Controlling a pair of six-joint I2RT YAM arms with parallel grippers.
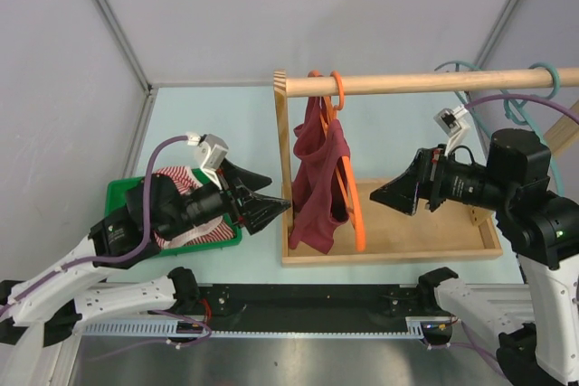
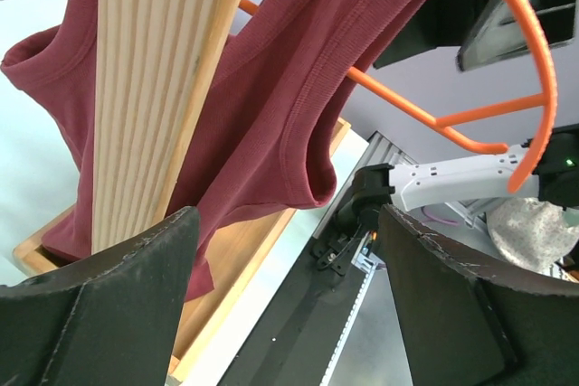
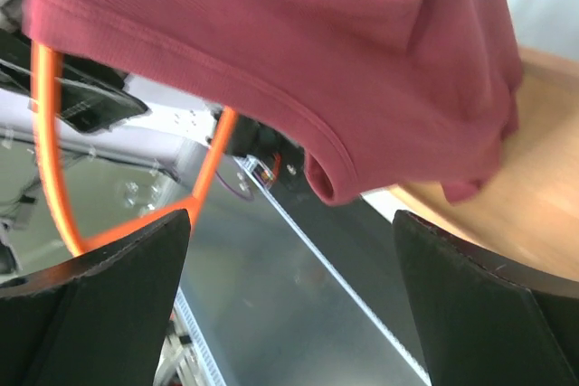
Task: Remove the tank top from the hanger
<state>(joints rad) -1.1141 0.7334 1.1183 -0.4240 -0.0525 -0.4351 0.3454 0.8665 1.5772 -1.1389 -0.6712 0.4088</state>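
A wooden rack (image 1: 425,240) stands on the pale bench (image 1: 208,133); its round rod (image 1: 425,83) runs left to right, carried at the left end by an upright post (image 1: 282,169). Two teal hangers (image 1: 546,79) hook over the rod's far right end, well apart from the garment. A green bin (image 1: 122,198) with a striped cloth (image 1: 185,178) in it sits at the left, under the left arm.

The post stands between the left end effector (image 1: 276,193) and the garment, filling much of the left wrist view; its jaws are spread wide and hold nothing. The right end effector (image 1: 380,196) faces in from the other side, jaws fully apart and empty, with the orange hanger (image 1: 355,196) between it and the cloth.

The maroon tank top (image 1: 317,187) hangs on that hanger just right of the post; its long axis runs up and down, straps at the top near the rod, hem bunched low at the rack's base board.
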